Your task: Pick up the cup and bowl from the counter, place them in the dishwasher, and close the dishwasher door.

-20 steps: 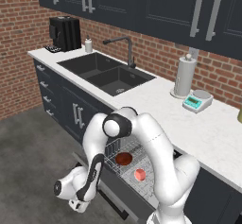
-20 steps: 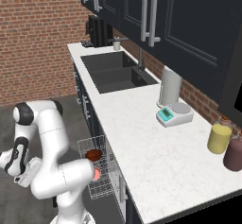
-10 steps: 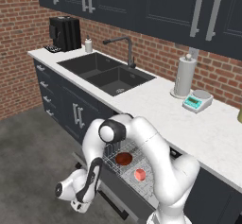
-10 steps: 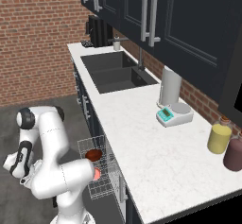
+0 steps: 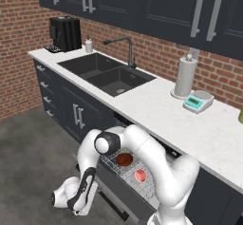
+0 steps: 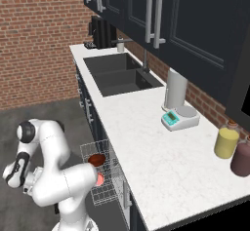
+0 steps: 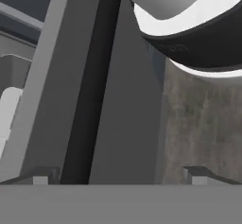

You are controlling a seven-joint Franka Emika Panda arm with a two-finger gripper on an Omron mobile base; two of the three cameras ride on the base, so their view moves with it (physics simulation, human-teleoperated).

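The shallow dark reddish-brown bowl [image 5: 124,159] and the small grey-white cup with a salmon-red inside [image 5: 140,175] sit in the dishwasher's silver wire rack [image 5: 128,172], under the white marbled tabletop [image 5: 156,107]. The hand [image 7: 118,178], fingers spread apart and holding nothing, is low beside the dark bar handle [image 7: 92,100] of the lowered grey door [image 7: 127,124].

A home kitchen is shown. A double sink [image 5: 107,74] is set into a white worktop [image 5: 190,124], backed by brick wall [image 5: 19,24] and dark cabinets [image 5: 156,10].
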